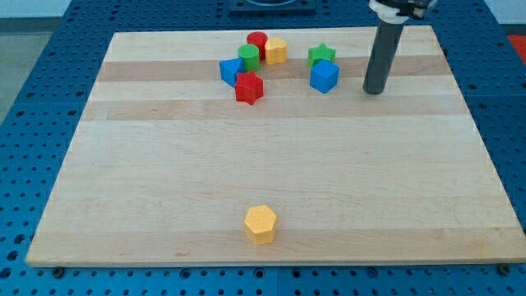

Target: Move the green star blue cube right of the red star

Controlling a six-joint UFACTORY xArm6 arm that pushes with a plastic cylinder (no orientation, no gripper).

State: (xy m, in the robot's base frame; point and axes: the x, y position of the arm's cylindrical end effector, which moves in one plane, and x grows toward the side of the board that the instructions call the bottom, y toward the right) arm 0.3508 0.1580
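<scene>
The red star [249,88] lies on the wooden board [271,164] near the view's top, left of centre. The green star [322,56] and the blue cube [325,76] sit together to the red star's right, the star just above the cube. My tip [375,91] is at the end of the dark rod, right of the blue cube with a gap between them, touching neither block.
A cluster sits above the red star: a blue block [232,71], a green cylinder [249,57], a red cylinder [258,42] and a yellow block [276,51]. A yellow hexagonal block [260,224] lies alone near the view's bottom edge.
</scene>
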